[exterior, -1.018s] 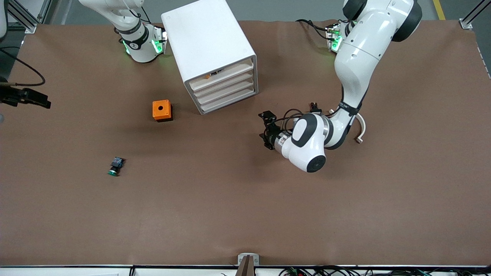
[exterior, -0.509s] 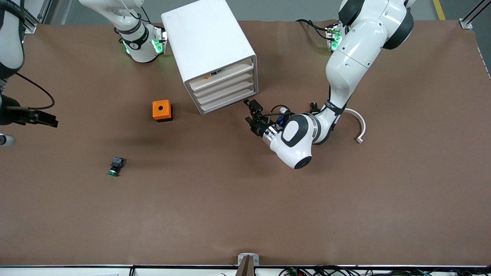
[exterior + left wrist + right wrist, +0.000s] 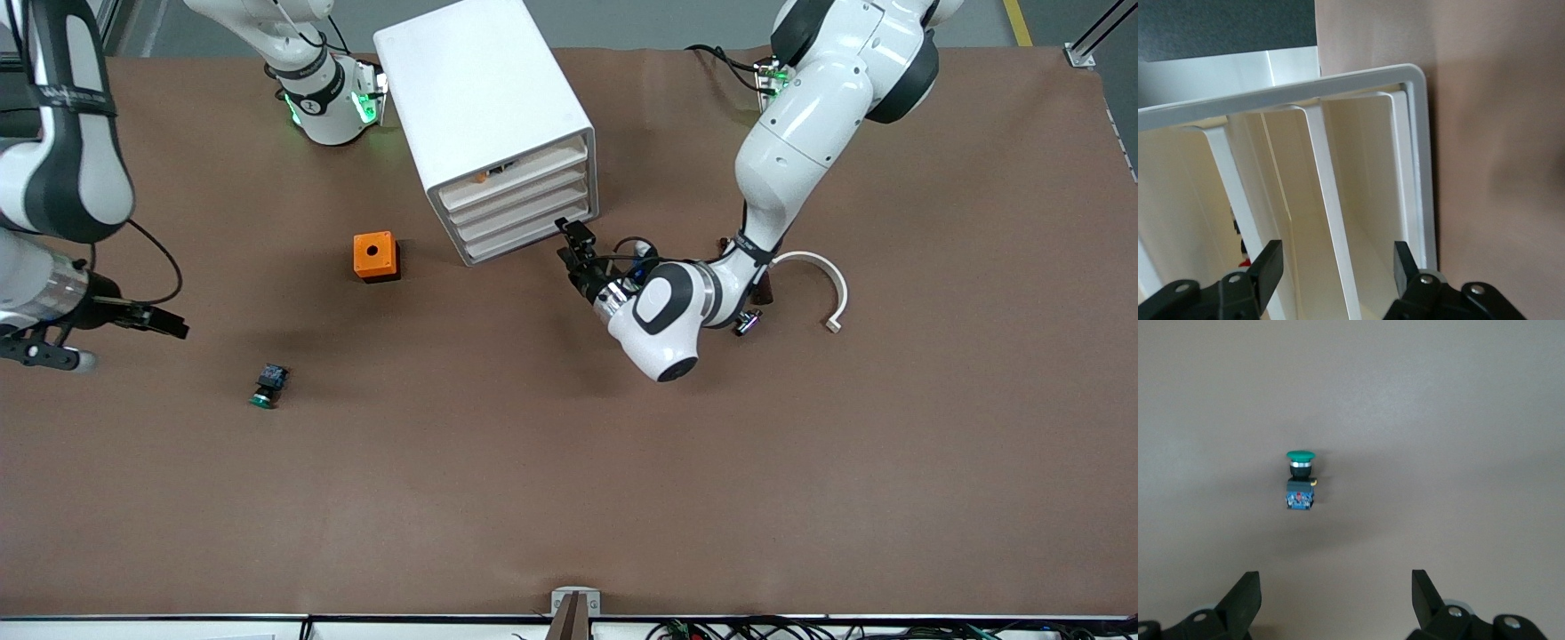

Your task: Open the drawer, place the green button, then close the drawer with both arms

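Observation:
The white cabinet (image 3: 484, 107) stands at the back of the table with its stacked drawers shut. My left gripper (image 3: 574, 238) is at the lower levels' front, at the corner toward the left arm's end. In the left wrist view my left gripper (image 3: 1337, 263) is open, its fingers (image 3: 1269, 261) on either side of one drawer's (image 3: 526, 233) white front lip (image 3: 1328, 200), clear of it. The green-capped button (image 3: 267, 387) lies on the table toward the right arm's end. My right gripper (image 3: 171, 324) hovers open over the table beside it. In the right wrist view the button (image 3: 1301, 480) lies ahead of my right gripper (image 3: 1336, 593).
An orange box (image 3: 375, 256) with a hole sits between the cabinet and the button. A white curved piece (image 3: 827, 266) and a small black button (image 3: 745, 322) lie by the left arm's elbow. The brown table (image 3: 569, 489) stretches toward the front camera.
My left gripper has moved across the table up to the cabinet's drawer fronts. The right arm has swung into view toward the green button.

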Controlling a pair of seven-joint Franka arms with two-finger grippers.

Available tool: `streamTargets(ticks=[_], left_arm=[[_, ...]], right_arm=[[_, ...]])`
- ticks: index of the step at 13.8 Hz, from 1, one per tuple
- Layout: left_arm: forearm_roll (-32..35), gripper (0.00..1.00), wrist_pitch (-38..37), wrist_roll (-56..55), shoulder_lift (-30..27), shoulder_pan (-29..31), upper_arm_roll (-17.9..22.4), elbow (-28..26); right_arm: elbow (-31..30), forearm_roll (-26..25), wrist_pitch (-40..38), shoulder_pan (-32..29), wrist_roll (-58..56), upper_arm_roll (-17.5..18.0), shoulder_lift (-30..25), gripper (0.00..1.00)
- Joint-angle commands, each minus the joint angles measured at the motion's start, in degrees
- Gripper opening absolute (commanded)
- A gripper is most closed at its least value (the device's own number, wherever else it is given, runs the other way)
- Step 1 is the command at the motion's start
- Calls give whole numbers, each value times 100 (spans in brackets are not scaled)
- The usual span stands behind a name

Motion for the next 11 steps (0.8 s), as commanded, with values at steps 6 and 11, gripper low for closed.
streamTargets(ticks=[6,11], left_arm=[[-203,71,-379,-120,225,-348,-15,3],[-203,51,-423,-112,234,-523,-15,-76]], right_arm=[[-154,41,1890,461,1466,33,1311,100],[-181,58,2534,443,1661,51,1902,100]])
